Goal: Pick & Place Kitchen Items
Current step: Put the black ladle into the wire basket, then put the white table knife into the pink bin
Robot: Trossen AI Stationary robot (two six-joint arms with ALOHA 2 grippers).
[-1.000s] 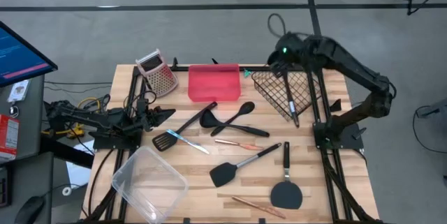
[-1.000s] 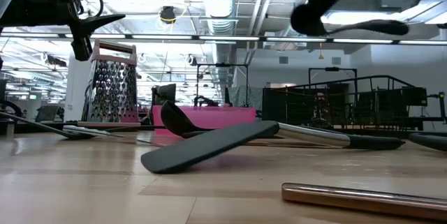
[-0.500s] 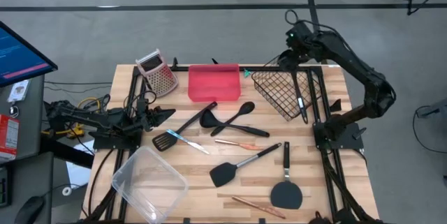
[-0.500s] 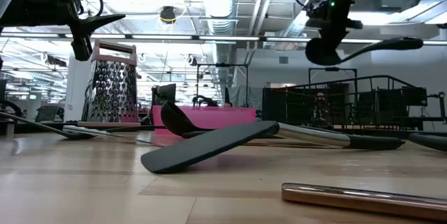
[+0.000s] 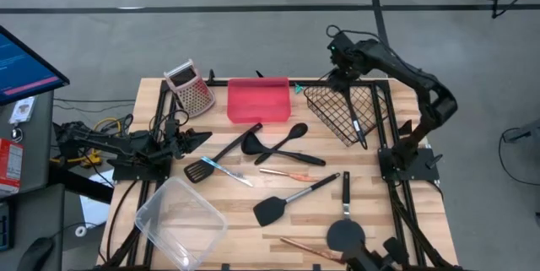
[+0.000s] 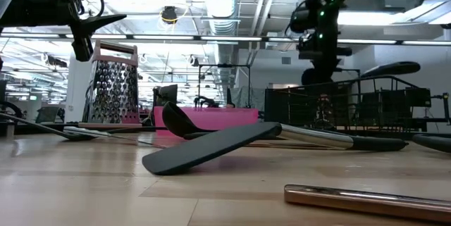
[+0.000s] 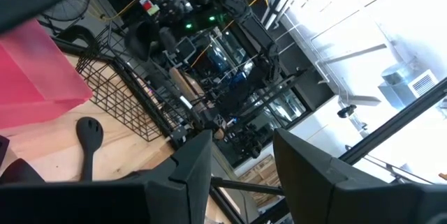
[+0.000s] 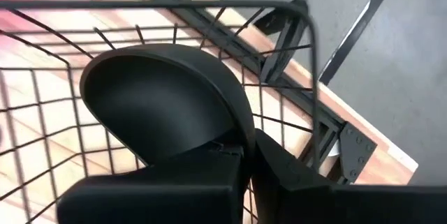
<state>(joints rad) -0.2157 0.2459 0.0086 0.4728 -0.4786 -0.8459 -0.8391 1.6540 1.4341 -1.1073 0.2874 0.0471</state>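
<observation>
1. While the loose utensils (image 5: pixel 291 174) lie untouched on the table (image 5: pixel 236 208), the left gripper (image 5: pixel 198 138) waits half-open.
2. The right gripper (image 5: pixel 342 62), clamped on a black ladle (image 8: pixel 164 105), has swung back and lowered over the wire basket (image 5: pixel 346 111); release seems next.

Your right gripper (image 5: pixel 341 67) hangs over the wire basket's (image 5: pixel 344 111) far corner, fingers clamped together, arm arched above it. Your left gripper (image 5: pixel 196 138) waits well left of the basket, fingers parted.
</observation>
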